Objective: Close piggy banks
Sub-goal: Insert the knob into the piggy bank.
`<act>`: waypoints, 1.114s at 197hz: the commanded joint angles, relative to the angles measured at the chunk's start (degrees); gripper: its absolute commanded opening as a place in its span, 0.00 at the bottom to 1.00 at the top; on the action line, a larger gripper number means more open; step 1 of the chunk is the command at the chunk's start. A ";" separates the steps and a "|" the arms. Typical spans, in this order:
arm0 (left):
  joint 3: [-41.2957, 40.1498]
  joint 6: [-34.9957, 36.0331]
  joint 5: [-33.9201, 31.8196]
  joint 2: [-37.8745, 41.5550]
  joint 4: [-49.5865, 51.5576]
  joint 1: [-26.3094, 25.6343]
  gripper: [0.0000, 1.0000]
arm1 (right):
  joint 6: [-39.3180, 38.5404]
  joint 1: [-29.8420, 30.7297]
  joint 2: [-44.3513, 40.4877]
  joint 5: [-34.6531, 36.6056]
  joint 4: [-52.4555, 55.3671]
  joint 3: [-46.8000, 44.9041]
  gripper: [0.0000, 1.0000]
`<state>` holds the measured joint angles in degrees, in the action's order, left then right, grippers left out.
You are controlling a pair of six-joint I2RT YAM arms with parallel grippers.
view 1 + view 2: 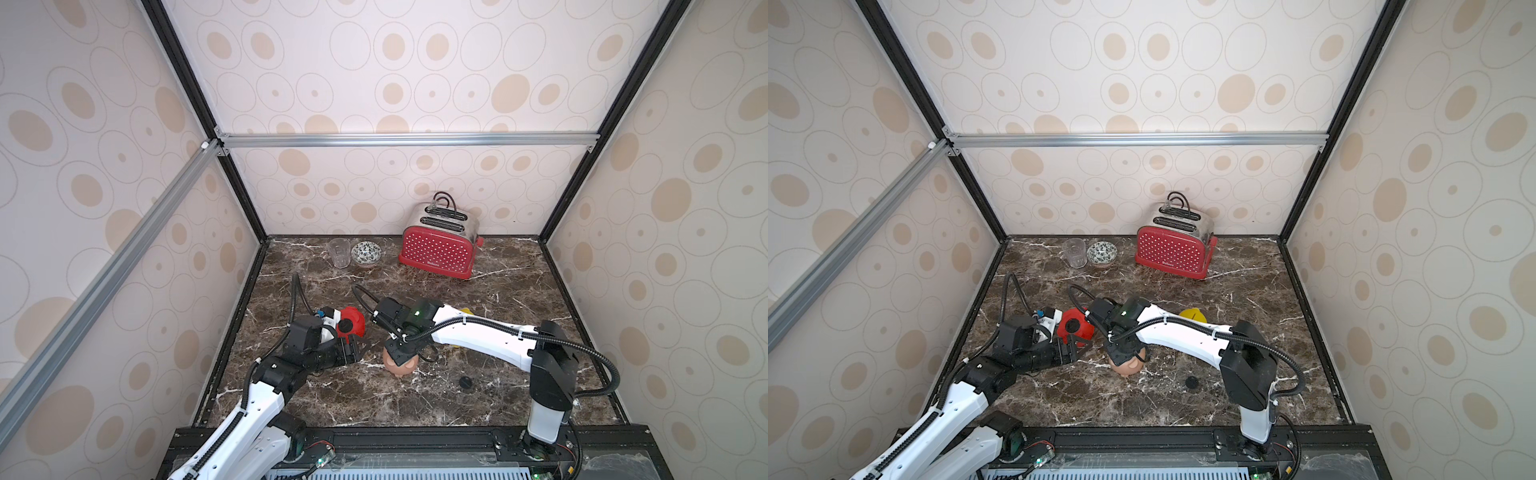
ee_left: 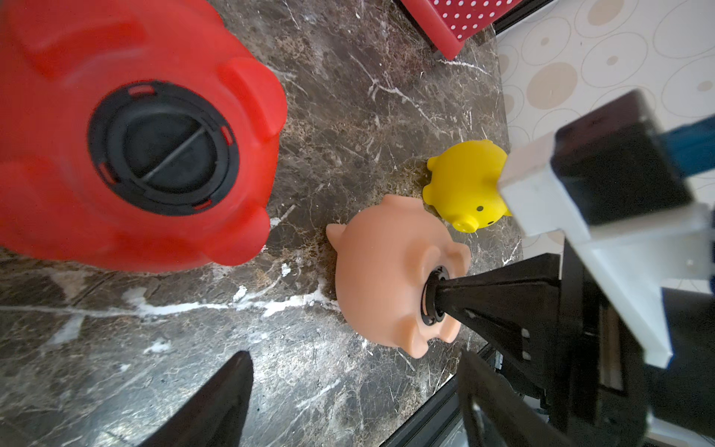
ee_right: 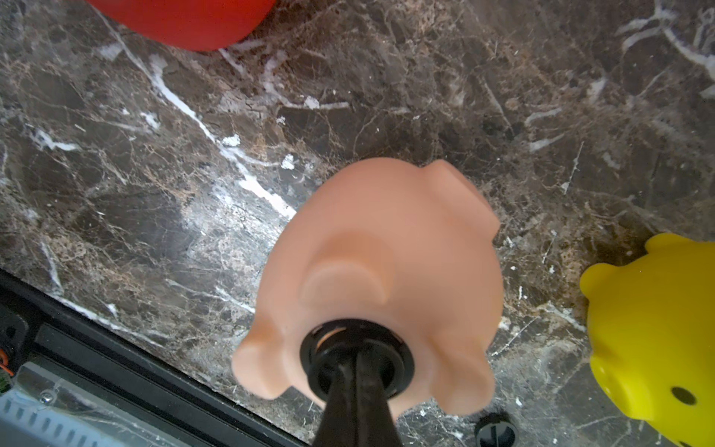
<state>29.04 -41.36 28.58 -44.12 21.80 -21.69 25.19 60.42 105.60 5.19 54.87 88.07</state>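
Observation:
The pale pink piggy bank (image 3: 387, 247) lies belly up near the table's front middle, also seen in a top view (image 1: 402, 368). My right gripper (image 3: 358, 352) is shut, its tips down in the black plug (image 3: 321, 348) that sits in the pig's belly hole. The red piggy bank (image 2: 58, 116) lies to the left, a black plug (image 2: 162, 147) filling its belly hole. My left gripper (image 2: 354, 358) is open beside it with only table between its fingers. The yellow piggy bank (image 2: 464, 182) stands behind the right arm, half hidden in both top views (image 1: 1194, 316).
One loose black plug (image 1: 466, 381) lies on the marble right of the pink pig. A red dotted toaster (image 1: 436, 253), a glass (image 1: 338, 253) and a patterned bowl (image 1: 365, 253) stand along the back wall. A black rail (image 1: 415, 436) borders the front edge.

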 commanded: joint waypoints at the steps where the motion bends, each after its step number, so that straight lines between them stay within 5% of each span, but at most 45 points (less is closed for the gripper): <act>1: 1.11 0.12 -0.54 -0.32 0.17 -0.26 0.83 | -0.43 0.31 1.01 1.63 2.25 1.14 0.00; 220: 0.77 -0.44 0.38 -1.56 -0.88 -0.28 0.82 | 0.06 1.73 5.05 5.81 4.83 3.07 0.00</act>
<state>29.04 -41.34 28.42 -45.65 21.69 -21.69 24.40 61.87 108.44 9.54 57.93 90.78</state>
